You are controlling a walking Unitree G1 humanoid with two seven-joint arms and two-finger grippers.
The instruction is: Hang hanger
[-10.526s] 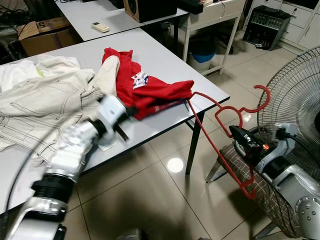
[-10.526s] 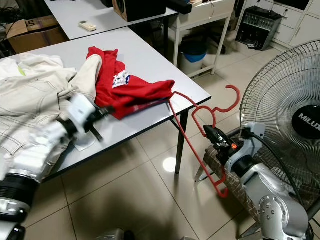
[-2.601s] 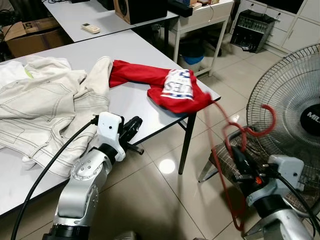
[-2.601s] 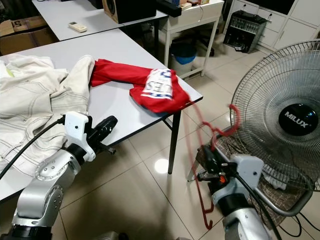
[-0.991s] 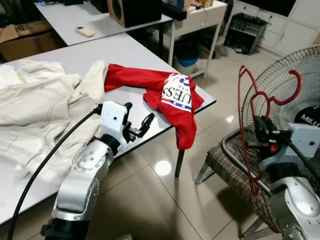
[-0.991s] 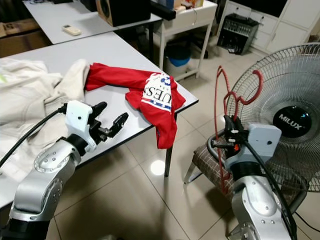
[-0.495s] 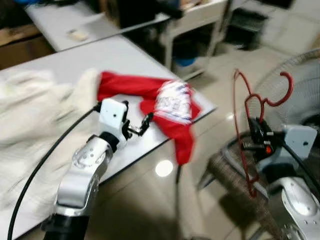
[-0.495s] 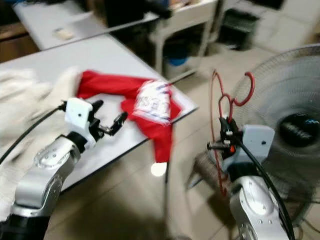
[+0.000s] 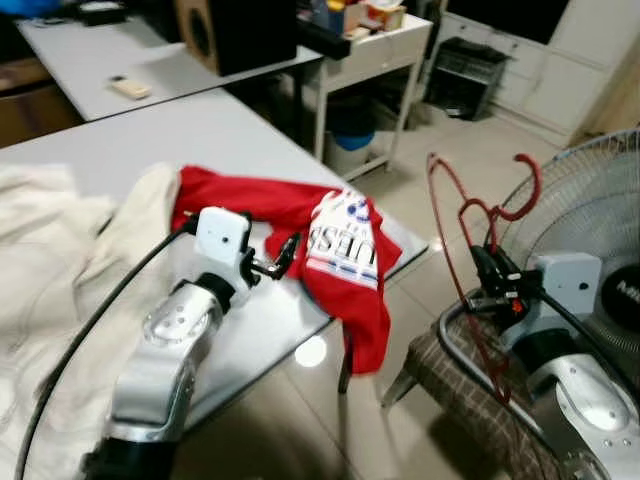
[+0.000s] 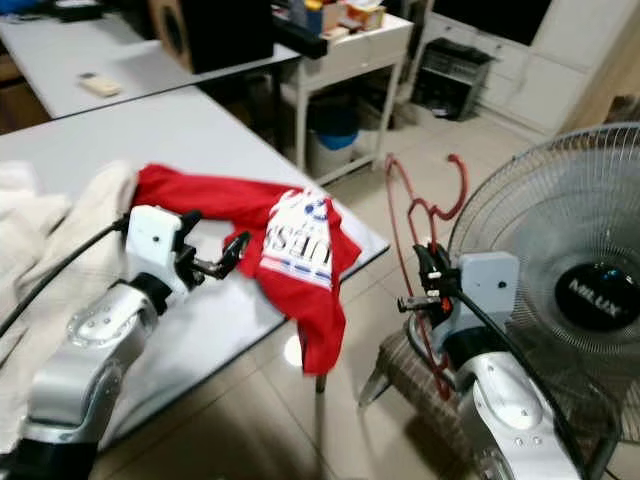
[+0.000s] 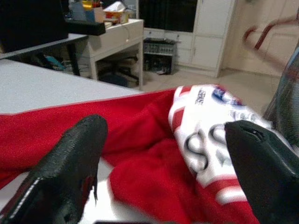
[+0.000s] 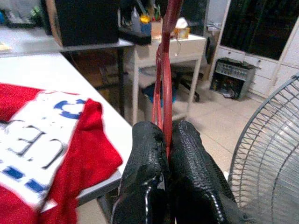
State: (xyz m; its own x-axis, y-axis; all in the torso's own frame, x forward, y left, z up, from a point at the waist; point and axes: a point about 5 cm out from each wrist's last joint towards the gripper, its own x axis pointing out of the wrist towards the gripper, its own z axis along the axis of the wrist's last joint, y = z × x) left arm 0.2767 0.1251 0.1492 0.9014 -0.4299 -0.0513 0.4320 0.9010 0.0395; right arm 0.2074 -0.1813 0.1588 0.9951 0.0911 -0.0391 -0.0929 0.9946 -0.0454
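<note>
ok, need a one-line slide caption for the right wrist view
Right gripper pinches the red hanger upright beside the table, red shirt draped over its edge.

The hanger (image 9: 470, 262) is red, pinched between black fingers (image 12: 145, 154). The shirt (image 9: 340, 250) is red with a white panel of black lettering and blue and red stripes. Cream garments (image 9: 60, 260) lie on a pale grey table (image 9: 120, 130). The chair seat (image 9: 460, 385) is brown check.

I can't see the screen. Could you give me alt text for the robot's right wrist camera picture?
Two black gripper fingers pinch a red wire clothes hanger that rises straight up between them. Beside it a red T-shirt with a white printed panel droops over a grey table's corner, and a wire fan guard stands opposite.
</note>
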